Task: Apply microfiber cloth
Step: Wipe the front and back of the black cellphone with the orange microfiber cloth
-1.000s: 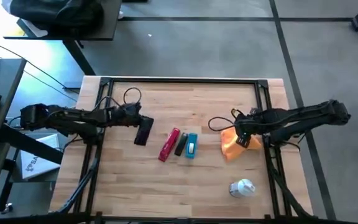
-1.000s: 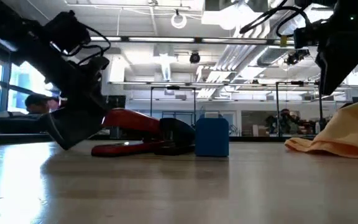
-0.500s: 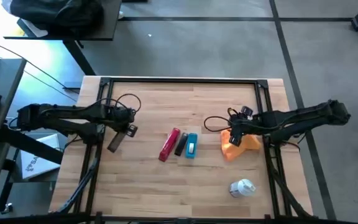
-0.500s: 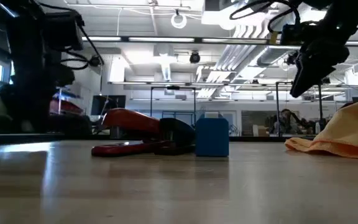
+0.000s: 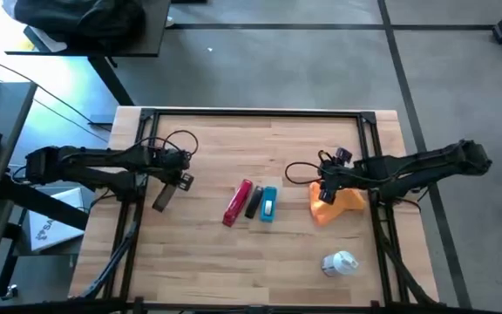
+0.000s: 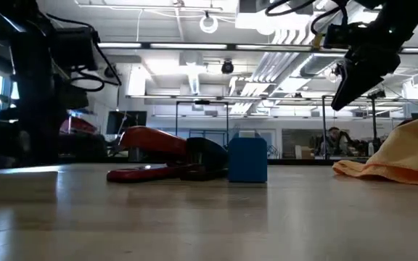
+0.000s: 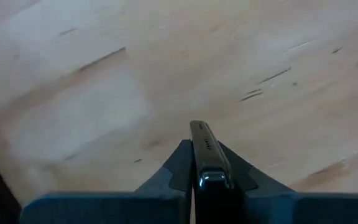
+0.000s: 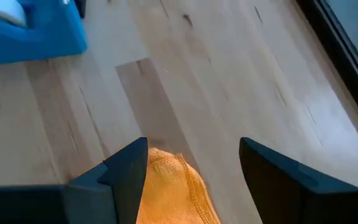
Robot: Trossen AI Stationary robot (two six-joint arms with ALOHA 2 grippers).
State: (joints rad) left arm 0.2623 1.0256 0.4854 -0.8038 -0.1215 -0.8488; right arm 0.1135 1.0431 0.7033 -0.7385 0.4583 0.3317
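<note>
Spanning the scene, the pale wooden plank worktop (image 5: pixel 260 253) has a dark metal frame along its edges; grey floor surrounds it, and a long hall with ceiling lights and pipes lies behind. A soft orange microfiber cloth (image 5: pixel 335 206) with a yellower edge lies crumpled directly beneath the right hand (image 5: pixel 329 190), whose fingers (image 8: pixel 132 168) are spread apart just above it. Beyond that hand's tips sit a blue tape dispenser (image 5: pixel 269 203), a black object and a red bar-shaped stapler (image 5: pixel 237 202). A white-grey spray bottle (image 5: pixel 340 262) lies apart from the cloth. The left hand (image 5: pixel 164 195), pointing down with fingers pressed together, grips a thin dark object, well apart from the cloth.
</note>
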